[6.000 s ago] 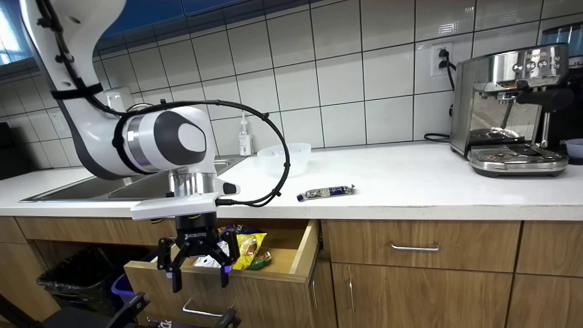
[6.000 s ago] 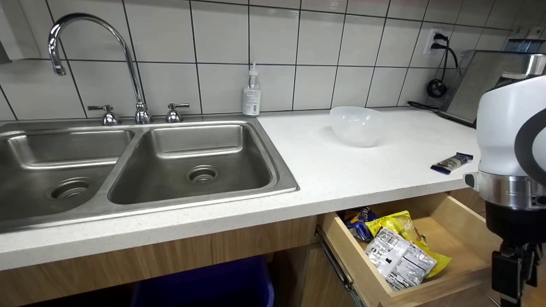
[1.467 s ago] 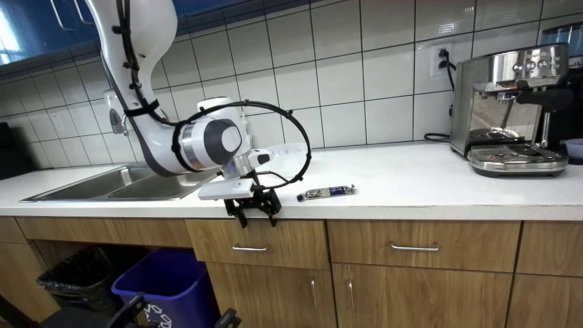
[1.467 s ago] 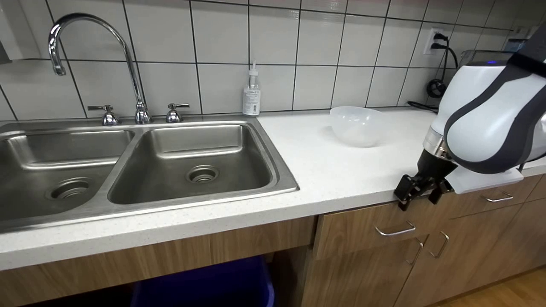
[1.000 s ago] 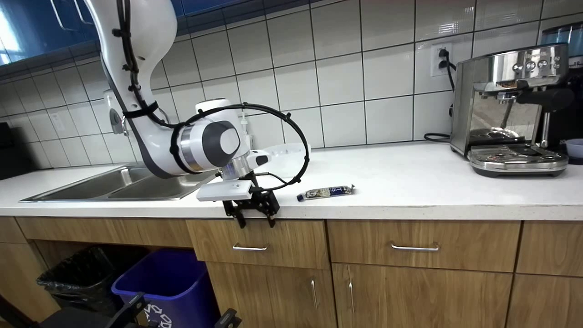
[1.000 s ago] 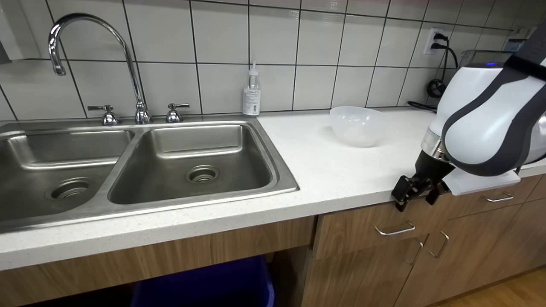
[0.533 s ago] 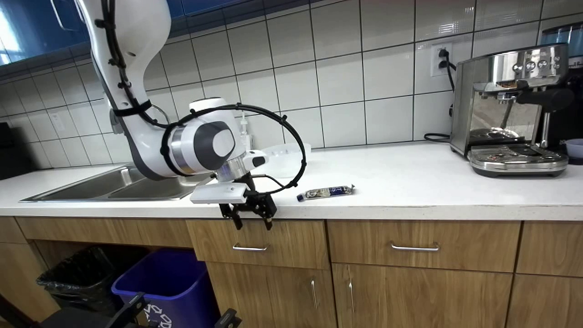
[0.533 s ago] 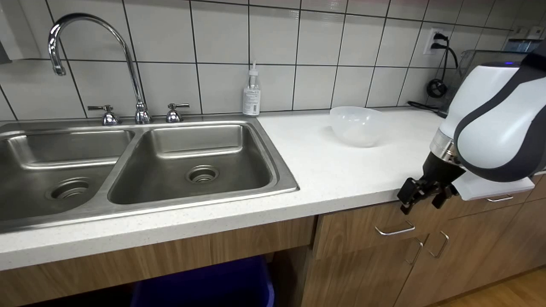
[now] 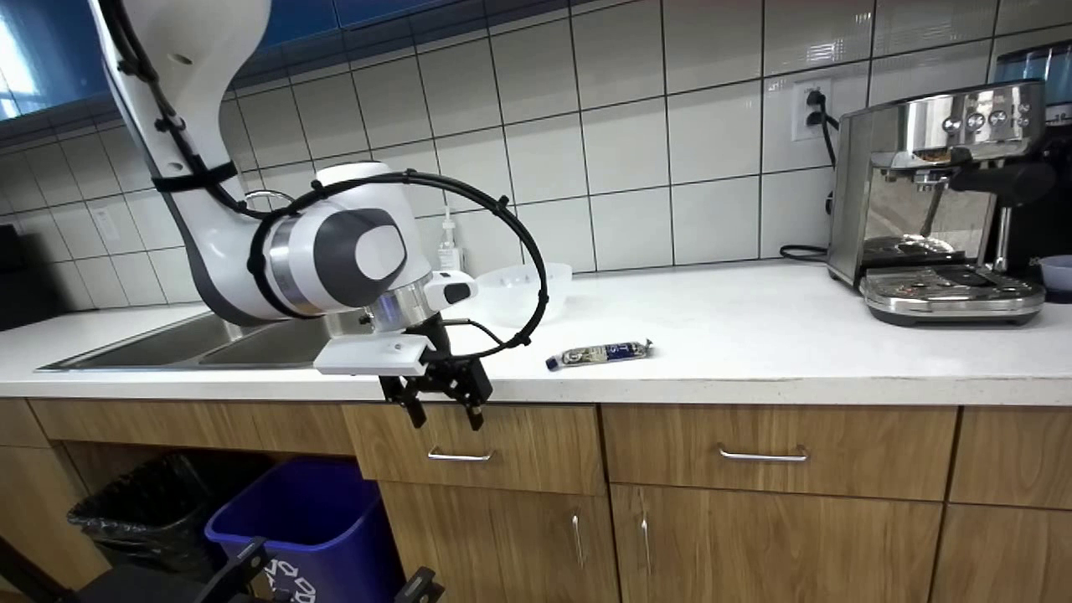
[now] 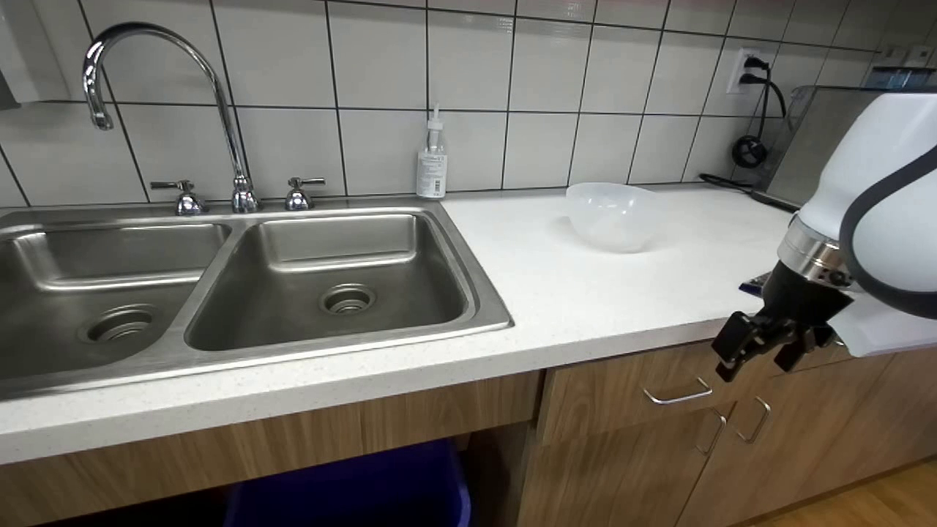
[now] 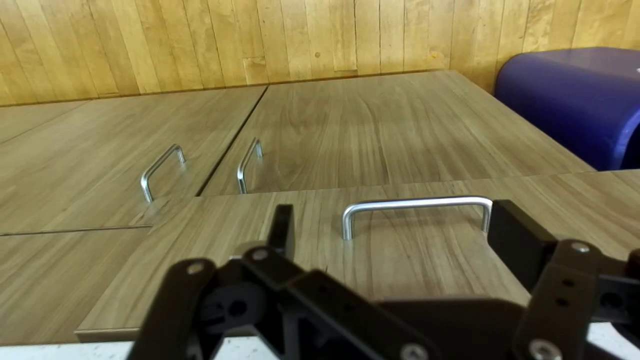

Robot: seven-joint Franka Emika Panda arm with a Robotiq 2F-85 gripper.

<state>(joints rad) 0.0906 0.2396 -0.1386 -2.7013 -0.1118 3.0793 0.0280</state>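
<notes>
Black two-fingered claw [image 11: 398, 231] spread wide by a brown wood-grain drawer front [image 9: 540, 448].
Its silver, bar-shaped metal handle [image 11: 417, 203] sits below the white tabletop [image 9: 754, 335], near the claw.

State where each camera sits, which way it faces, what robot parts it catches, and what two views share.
In an exterior view, the camera stands before the counter, facing the tiled wall and coffee machine; arm and tool show.
In an exterior view, the camera looks down into the sink from in front; arm and tool show at the picture's right.
From the wrist, the camera looks down past the drawer handle to the floor; of the robot, only the tool shows.
Both exterior views share the bowl and bottle.
</notes>
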